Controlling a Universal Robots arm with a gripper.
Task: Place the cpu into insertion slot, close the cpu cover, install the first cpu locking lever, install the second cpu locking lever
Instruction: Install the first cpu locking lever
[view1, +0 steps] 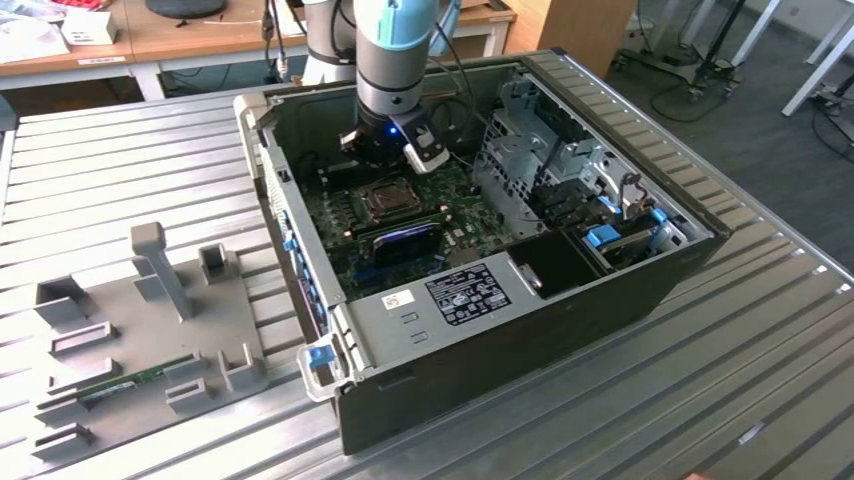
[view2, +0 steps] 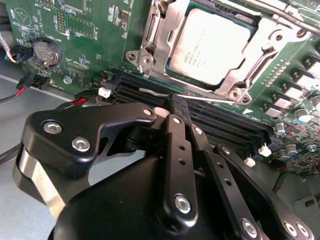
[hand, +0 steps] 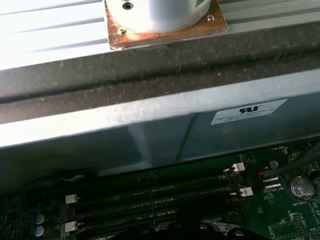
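Reading the exterior view from its left: a grey fixture tray (view1: 147, 330) lies on the slatted counter (view1: 747, 380), well apart from the open computer case (view1: 534, 330). Inside the case, the arm reaches down so that the tool (view1: 383, 158) hangs over the green board (view1: 454, 215), close to the far case wall. The socket (view1: 387, 201) lies just beside the tool, on the side nearer the camera. The drive cage (view1: 534, 160) stands at the exterior view's right.

In the second wrist view, the tool (view2: 176, 104) has its two fingers pressed together with nothing pinched between them. The tips sit over the black memory slots (view2: 225, 125), which run crosswise between the tool and the socket. The chip (view2: 210, 47) is seated in the socket and the cover frame (view2: 159, 35) lies flat around it, so insertion and cover closing are judged complete.

A thin lever rod (view2: 205, 99) runs along the socket edge nearest the tool, parallel to the memory slots and just beyond the tips. Contact between tips and rod cannot be determined. A second rod (view2: 285, 12) runs along the far edge of the socket. Whether either rod is latched cannot be determined.

In the first wrist view, the memory slots (hand: 150, 192) lie parallel to the grey case wall (hand: 150, 125).
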